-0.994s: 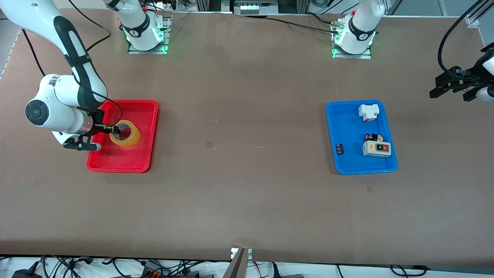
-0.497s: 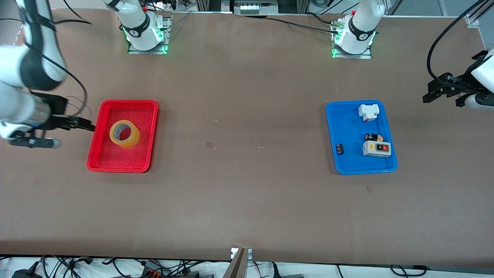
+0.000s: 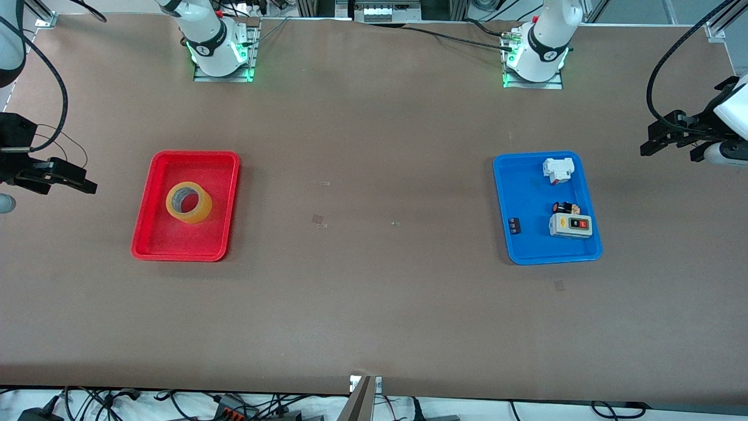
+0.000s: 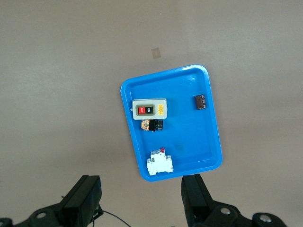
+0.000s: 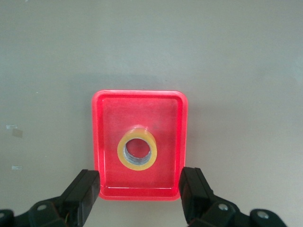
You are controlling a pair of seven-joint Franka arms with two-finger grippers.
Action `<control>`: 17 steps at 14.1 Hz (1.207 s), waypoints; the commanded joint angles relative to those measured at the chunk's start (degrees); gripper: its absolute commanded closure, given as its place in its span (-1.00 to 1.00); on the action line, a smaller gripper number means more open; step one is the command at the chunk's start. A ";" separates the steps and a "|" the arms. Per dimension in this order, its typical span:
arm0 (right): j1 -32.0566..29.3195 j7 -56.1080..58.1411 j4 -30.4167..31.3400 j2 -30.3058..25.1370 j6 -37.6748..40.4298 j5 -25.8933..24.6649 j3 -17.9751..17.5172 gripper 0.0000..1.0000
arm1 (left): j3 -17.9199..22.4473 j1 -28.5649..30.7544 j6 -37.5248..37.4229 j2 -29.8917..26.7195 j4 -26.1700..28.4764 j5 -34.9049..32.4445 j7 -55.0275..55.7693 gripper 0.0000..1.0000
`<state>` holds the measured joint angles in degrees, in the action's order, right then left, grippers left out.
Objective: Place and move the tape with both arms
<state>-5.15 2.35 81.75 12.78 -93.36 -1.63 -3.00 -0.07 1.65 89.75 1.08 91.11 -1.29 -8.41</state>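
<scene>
Tape (image 3: 189,202) lay flat, hollow core up, in the red tray (image 3: 152,237) toward the right arm's end of the tabletop (image 3: 374,304), nothing touching it. Right gripper (image 3: 61,177) hung over bare tabletop just off that tray, jaws spread and empty. Left gripper (image 3: 672,138) hung over bare tabletop near the blue tray (image 3: 526,251), jaws likewise spread and empty; that tray held a white-grey switch box (image 3: 570,225), a white breaker (image 3: 557,169) and two small dark parts.
</scene>
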 commanded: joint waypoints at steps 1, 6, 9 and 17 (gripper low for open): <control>1.11 -0.86 -2.73 1.37 0.73 0.23 0.01 -0.99 | -0.72 0.99 -0.19 -0.20 -0.23 0.85 -0.91 -1.00; 8.32 -0.77 -3.97 1.72 -1.89 0.40 8.36 -0.99 | -0.72 0.99 -0.45 -0.29 -0.23 0.85 -0.82 -1.00; 7.09 -0.07 -1.26 -0.47 -1.91 0.49 7.58 -0.99 | -0.81 0.90 -0.45 -0.29 -0.23 0.85 -0.64 -1.00; 3.92 0.20 14.08 -9.23 -10.76 0.40 4.23 -0.99 | -2.12 0.90 -4.84 -0.73 -1.11 0.94 1.11 -1.00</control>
<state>-0.21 2.15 84.51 11.08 -98.90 -1.63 2.27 -0.94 1.65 86.96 1.02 90.86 -1.25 -8.08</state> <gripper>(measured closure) 0.000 0.000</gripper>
